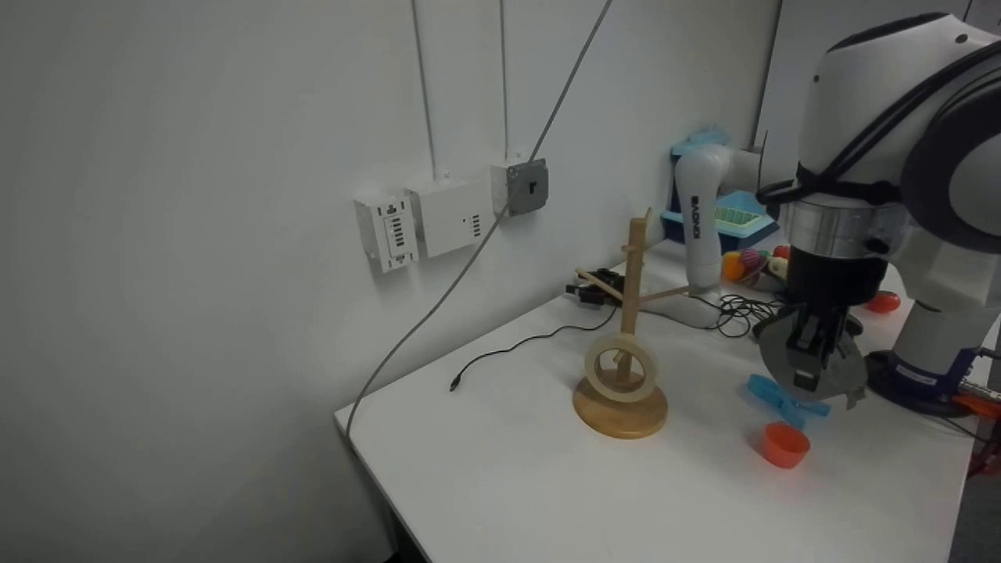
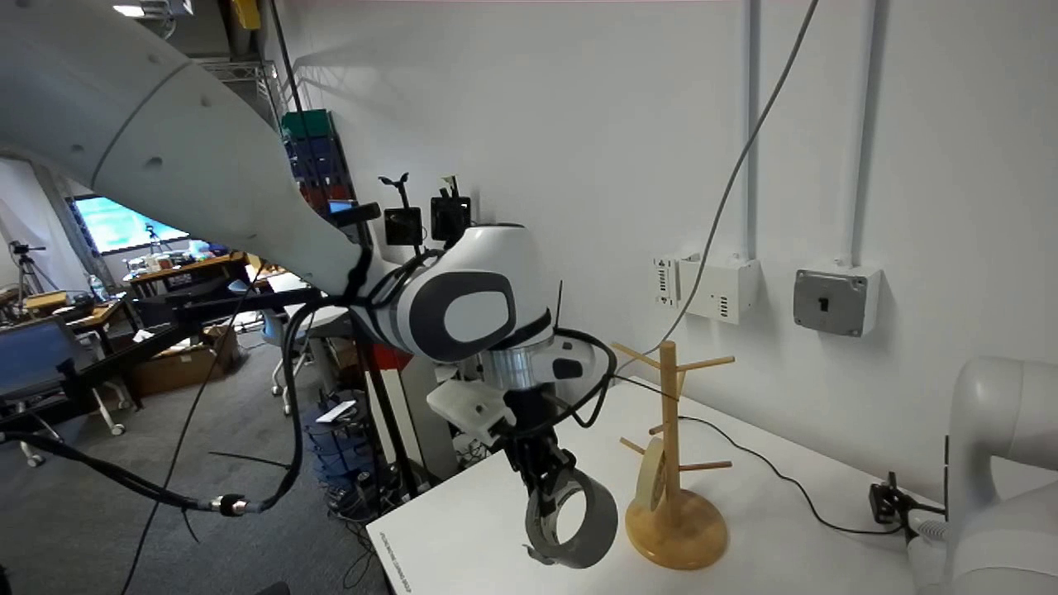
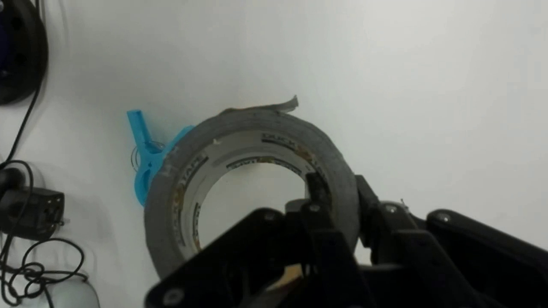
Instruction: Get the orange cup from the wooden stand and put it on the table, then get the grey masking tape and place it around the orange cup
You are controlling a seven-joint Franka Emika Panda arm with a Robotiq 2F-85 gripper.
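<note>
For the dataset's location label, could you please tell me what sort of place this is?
Probably a robotics lab: besides the Franka arm there is a second arm marked KINOVA, and an exterior view shows a tripod in the background.

The front of the counter (image 1: 579, 500) is wide and bare in an exterior view, with room between the wooden stand (image 1: 632, 297) and the orange cup (image 1: 785, 448). The stand's pegs (image 2: 705, 466) stick out in the way. Just behind the cup, a blue clip (image 1: 780, 398) leaves little space.

Cup (image 1: 785, 447), stand (image 1: 630, 317) on table (image 1: 532, 461); tape (image 3: 257, 120) above, in hand (image 3: 341, 186)
</note>
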